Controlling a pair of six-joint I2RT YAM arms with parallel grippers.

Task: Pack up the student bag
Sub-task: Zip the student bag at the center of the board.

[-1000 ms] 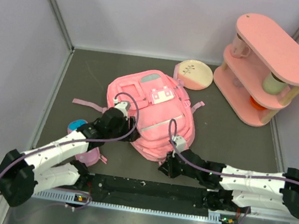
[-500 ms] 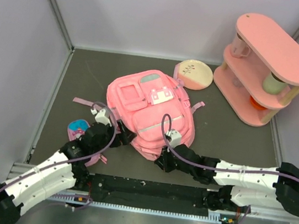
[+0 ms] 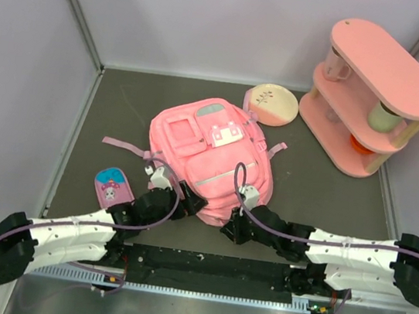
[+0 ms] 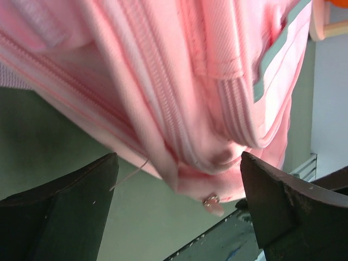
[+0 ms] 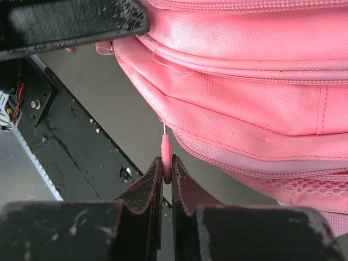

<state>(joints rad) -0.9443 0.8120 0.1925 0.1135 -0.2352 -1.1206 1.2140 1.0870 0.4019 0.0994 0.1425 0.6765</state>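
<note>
The pink student bag (image 3: 210, 149) lies flat in the middle of the table, front pockets up. My left gripper (image 3: 190, 202) is open at the bag's near left corner. In the left wrist view the gripper (image 4: 176, 204) has wide jaws on either side of the bag's bottom edge (image 4: 179, 81) and touches nothing; a small metal zipper pull (image 4: 212, 202) hangs between them. My right gripper (image 3: 231, 227) is at the bag's near edge. In the right wrist view it (image 5: 167, 169) is shut on a pink zipper pull (image 5: 166, 148) under the bag (image 5: 244, 81).
A small pink and blue pouch (image 3: 112, 186) lies left of the bag. A round plate (image 3: 271, 104) leans behind the bag. A pink two-tier shelf (image 3: 374, 94) with cups stands at the back right. The black rail (image 3: 201, 269) runs along the near edge.
My left arm has come off the bag's left side and swung down to its near left corner, uncovering the small pouch. My right gripper has stayed at the bag's near edge.
</note>
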